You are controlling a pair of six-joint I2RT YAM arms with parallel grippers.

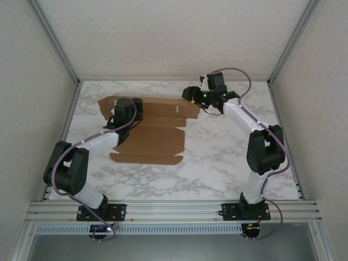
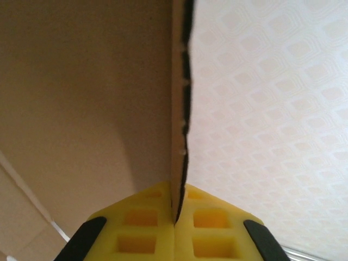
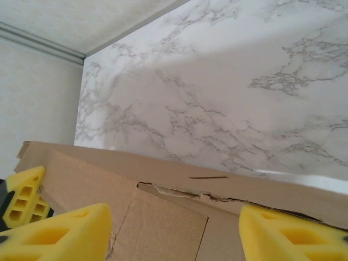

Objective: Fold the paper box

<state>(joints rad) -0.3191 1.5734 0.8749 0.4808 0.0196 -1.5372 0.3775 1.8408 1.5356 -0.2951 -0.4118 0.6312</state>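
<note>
The paper box (image 1: pixel 155 136) is a brown cardboard sheet lying partly folded on the marble table, with its far panel and left flap raised. My left gripper (image 1: pixel 128 111) stands at the box's far left, shut on a raised cardboard flap. In the left wrist view the yellow pads (image 2: pixel 136 228) pinch the flap's edge (image 2: pixel 178 136). My right gripper (image 1: pixel 193 93) hovers at the box's far right corner, open. Its yellow fingertips (image 3: pixel 60 234) stand wide apart over a torn-edged flap (image 3: pixel 163 228), not touching it. The left gripper's yellow finger (image 3: pixel 24 196) shows at the far end.
The marble table (image 1: pixel 228 157) stretches to the right of and in front of the box. White enclosure walls with metal frame posts (image 1: pixel 60 49) close in the back and sides. A metal rail (image 1: pixel 174 209) carries both arm bases at the near edge.
</note>
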